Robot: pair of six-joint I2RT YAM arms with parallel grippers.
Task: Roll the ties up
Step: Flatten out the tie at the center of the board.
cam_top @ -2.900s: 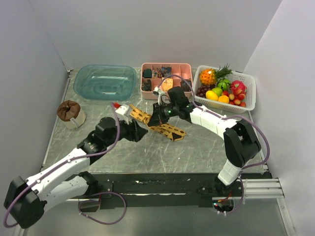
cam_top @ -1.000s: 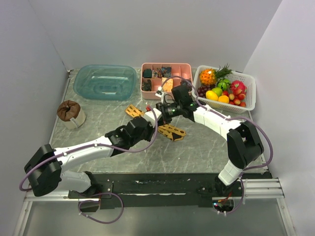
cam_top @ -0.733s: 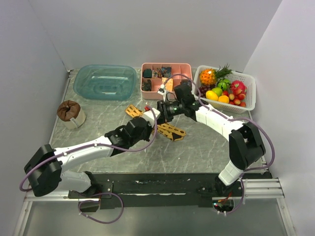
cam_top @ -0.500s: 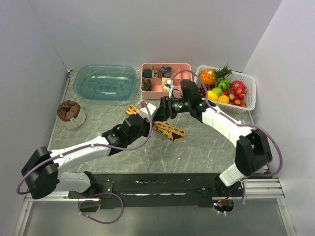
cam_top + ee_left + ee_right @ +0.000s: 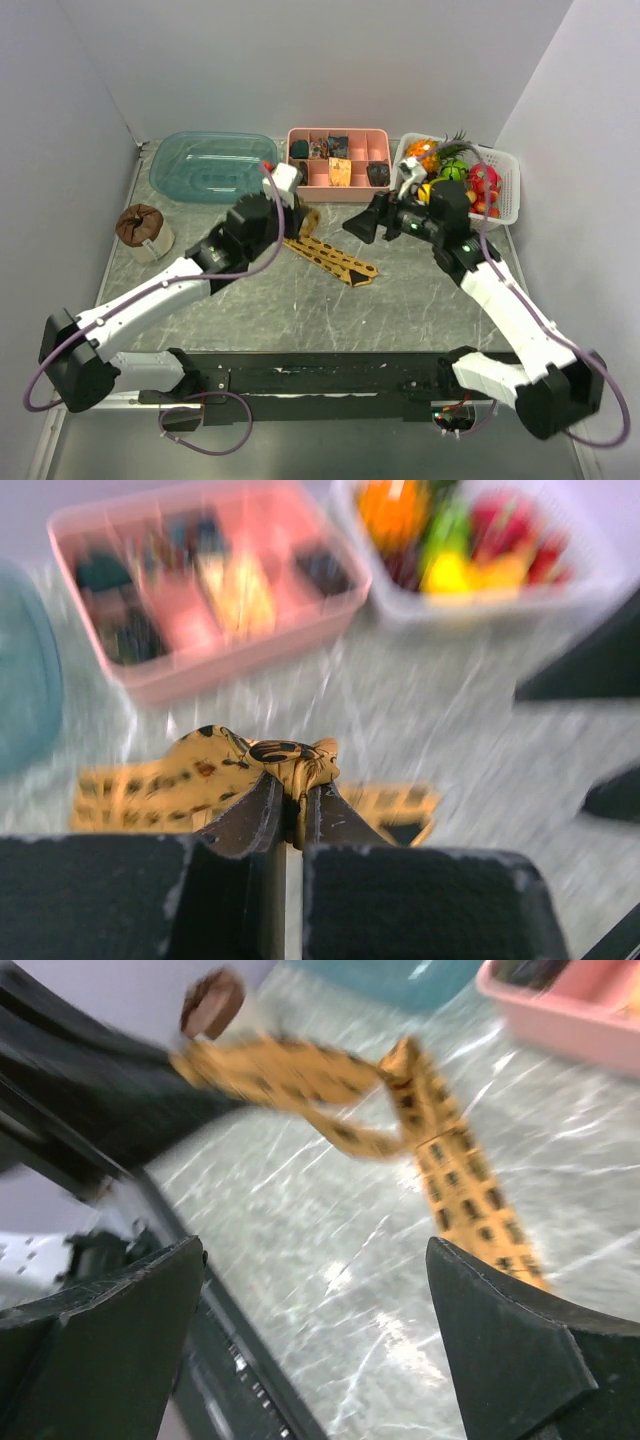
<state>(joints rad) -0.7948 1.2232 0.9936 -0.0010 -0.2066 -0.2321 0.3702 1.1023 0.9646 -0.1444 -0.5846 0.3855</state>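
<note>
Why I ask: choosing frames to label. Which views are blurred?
Top external: sharp, evenly lit. Left wrist: pink tray and fruit basket smeared, the tie pinched in the left hand crisper. Right wrist: everything streaked by motion.

Robot lab — plain white enclosure point(image 5: 300, 60); marble-look table point(image 5: 330, 310).
</note>
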